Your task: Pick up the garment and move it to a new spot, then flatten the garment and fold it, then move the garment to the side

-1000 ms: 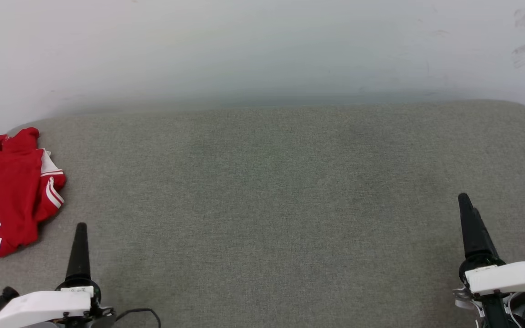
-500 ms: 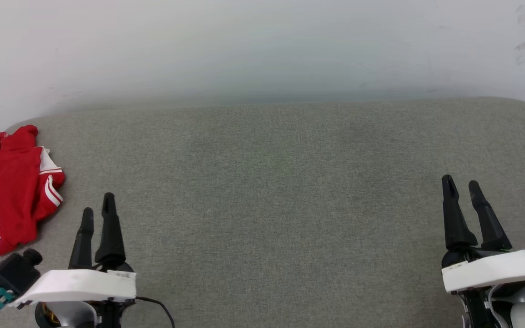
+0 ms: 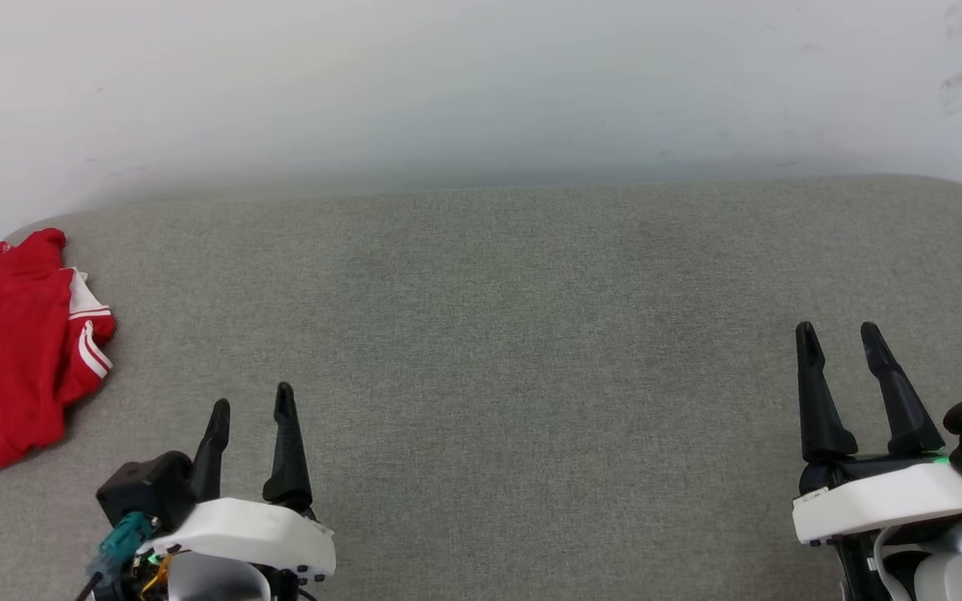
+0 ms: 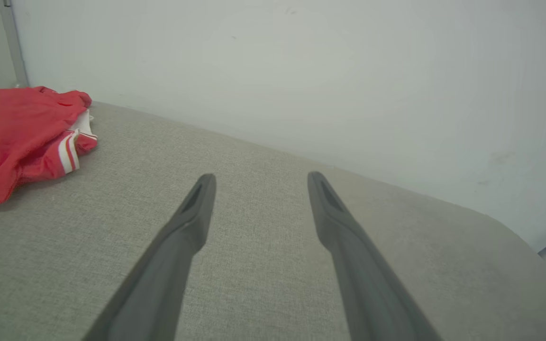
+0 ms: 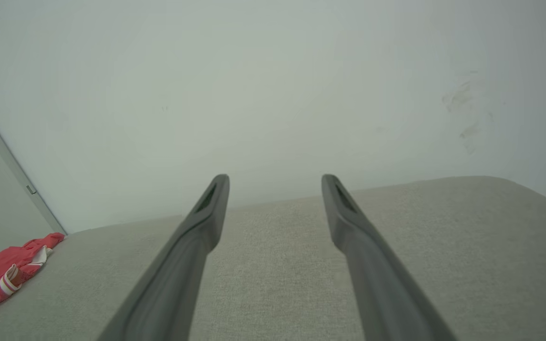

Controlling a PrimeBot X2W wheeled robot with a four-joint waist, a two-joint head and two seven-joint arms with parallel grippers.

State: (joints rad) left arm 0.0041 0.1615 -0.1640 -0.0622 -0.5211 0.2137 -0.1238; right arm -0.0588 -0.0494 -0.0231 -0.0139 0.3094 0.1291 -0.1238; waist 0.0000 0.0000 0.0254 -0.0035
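Note:
The garment (image 3: 17,346), a red jersey with white striped sleeve trim and black lettering, lies crumpled at the far left edge of the grey padded surface (image 3: 514,334). It also shows as a red heap, the garment (image 4: 22,137), at the upper left of the left wrist view, and small at the lower left as the garment (image 5: 7,274). My left gripper (image 3: 251,399) is open and empty, to the right of the garment and nearer me. My right gripper (image 3: 838,336) is open and empty at the far right. Bare fabric lies between the left fingers (image 4: 192,222) and the right fingers (image 5: 206,213).
A pale wall (image 3: 481,92) rises behind the surface, whose back corners are rounded. A grey vertical strip (image 4: 12,42) stands at the wall's left end beside the garment.
My left gripper has swung to the right, away from the garment, and turned so both fingers show. My right gripper has turned likewise and shifted a little left. The garment has not moved.

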